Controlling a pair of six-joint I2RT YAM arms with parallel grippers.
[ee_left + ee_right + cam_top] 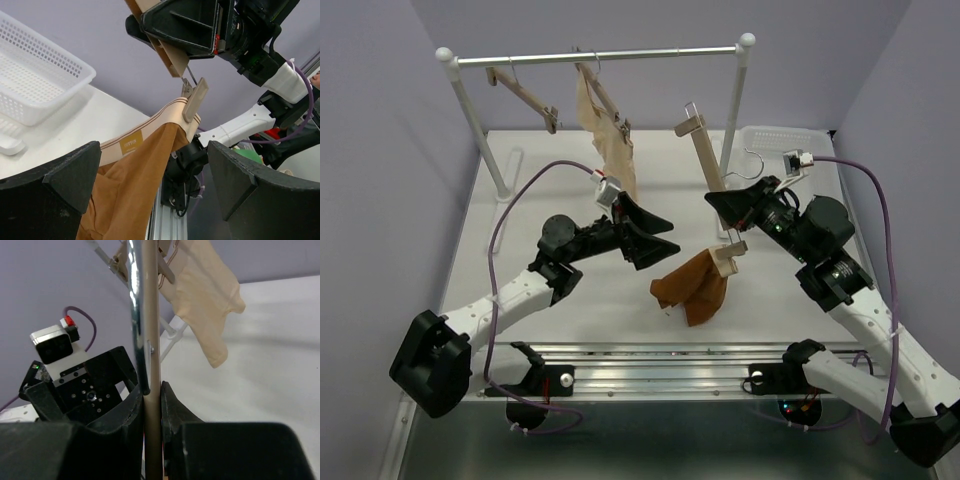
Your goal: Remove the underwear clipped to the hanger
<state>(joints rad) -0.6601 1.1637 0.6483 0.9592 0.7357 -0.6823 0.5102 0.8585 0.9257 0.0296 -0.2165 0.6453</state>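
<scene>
Rail (595, 57) across far side of table (610, 300). On rail: bare hanger (525, 95) at left, second hanger (592, 85) with garment (610, 140) to its right. The hanger (705, 160) right of centre, off rail, tilted, clamped in right gripper (718, 205). Underwear (692, 287) on its near clip, lower end hanging above table. Left gripper (665, 238) just left, apart. Basket (770, 135) far right.

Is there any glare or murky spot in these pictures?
Right wrist view: a bright glare streak runs down the metal strip along the hanger. Left wrist view: the underwear is crisp, the near fingers dark. Top view: even light, faint shadows.
</scene>
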